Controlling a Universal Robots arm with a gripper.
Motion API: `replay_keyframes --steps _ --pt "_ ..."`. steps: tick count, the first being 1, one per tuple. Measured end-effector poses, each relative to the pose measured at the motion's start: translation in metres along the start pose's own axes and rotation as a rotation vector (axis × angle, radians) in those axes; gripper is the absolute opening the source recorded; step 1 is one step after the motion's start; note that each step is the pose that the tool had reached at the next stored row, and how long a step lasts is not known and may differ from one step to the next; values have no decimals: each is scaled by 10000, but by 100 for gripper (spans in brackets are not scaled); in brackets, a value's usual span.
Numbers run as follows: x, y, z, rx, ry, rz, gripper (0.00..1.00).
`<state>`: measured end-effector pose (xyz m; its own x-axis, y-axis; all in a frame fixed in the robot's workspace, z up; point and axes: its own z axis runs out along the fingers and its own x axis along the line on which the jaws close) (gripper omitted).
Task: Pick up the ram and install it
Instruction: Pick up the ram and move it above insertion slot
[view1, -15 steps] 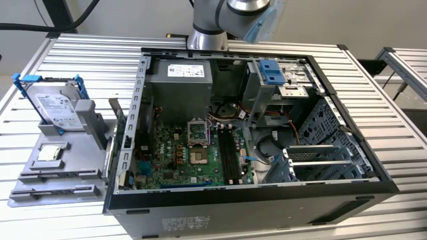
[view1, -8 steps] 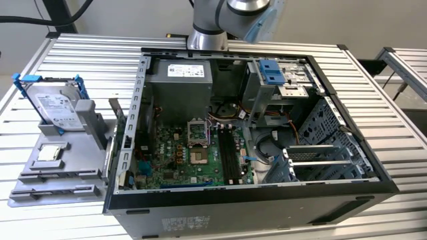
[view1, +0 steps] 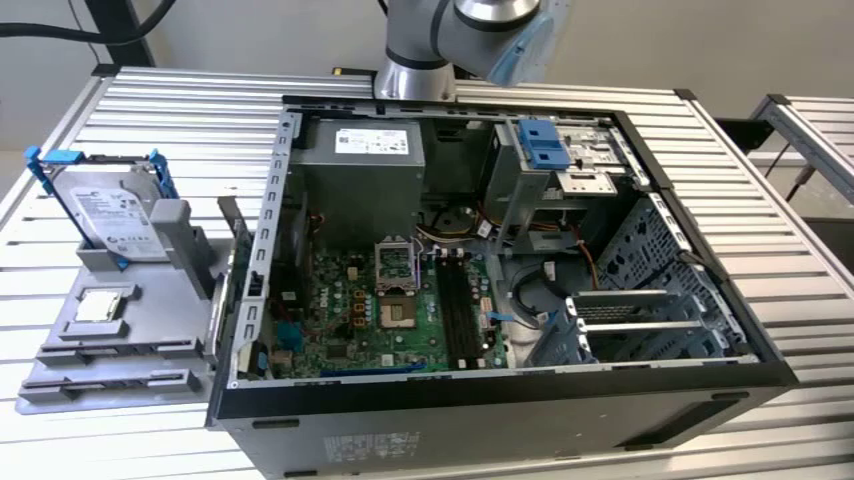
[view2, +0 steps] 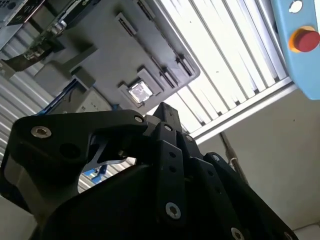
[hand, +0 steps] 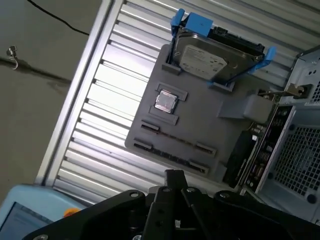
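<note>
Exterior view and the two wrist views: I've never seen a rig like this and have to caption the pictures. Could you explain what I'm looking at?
The exterior view looks down on a slatted metal table. On it lies an open computer case with its green motherboard exposed. Behind the case rises the robot arm, a jointed machine that carries a gripper for picking things up.

At the exterior view's left, beside the case, sits a grey tray. It carries a hard drive in blue brackets, standing on edge, and a small square silver processor chip.

The two wrist cameras ride on the arm. In the first wrist view, the black gripper is in front and the tray lies beyond it. The gripper holds nothing.
</note>
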<state>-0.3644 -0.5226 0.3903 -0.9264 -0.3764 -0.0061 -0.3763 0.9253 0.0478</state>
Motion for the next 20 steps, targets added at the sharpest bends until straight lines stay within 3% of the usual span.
replay_keyframes --steps 5,20 --pt "0 0 -1 -4 31 -657 0" --pt "0 0 -1 -17 155 -3196 0"
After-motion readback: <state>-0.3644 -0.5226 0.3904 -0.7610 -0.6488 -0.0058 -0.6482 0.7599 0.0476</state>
